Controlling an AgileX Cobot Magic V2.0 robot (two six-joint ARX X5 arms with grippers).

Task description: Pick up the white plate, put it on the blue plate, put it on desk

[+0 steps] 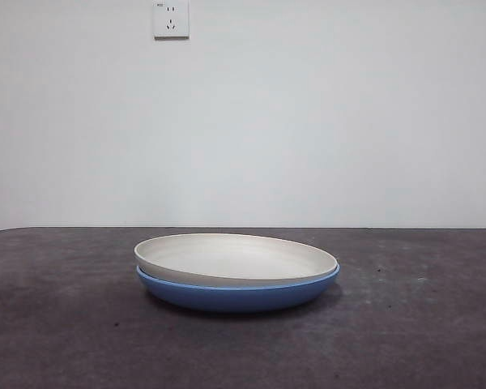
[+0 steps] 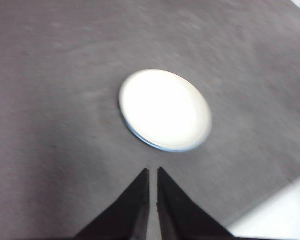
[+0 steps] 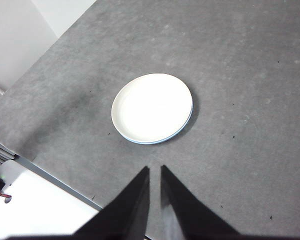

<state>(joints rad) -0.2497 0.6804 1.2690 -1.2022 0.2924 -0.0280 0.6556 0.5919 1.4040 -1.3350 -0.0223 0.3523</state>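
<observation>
The white plate point(image 1: 231, 258) lies nested in the blue plate point(image 1: 243, 295), and the pair rests on the desk point(image 1: 57, 324) at the middle of the front view. From both wrist views the white plate point(image 2: 165, 110) point(image 3: 152, 107) covers the blue plate, which shows only as a thin rim point(image 2: 140, 138) point(image 3: 155, 142). My left gripper point(image 2: 153, 172) is high above the desk, shut and holding nothing. High up as well, my right gripper point(image 3: 155, 170) has its jaws shut on nothing. Neither arm shows in the front view.
A white wall with a socket point(image 1: 171, 19) stands behind the desk. The desk's edge point(image 3: 50, 172) shows in the right wrist view, with light floor beyond it.
</observation>
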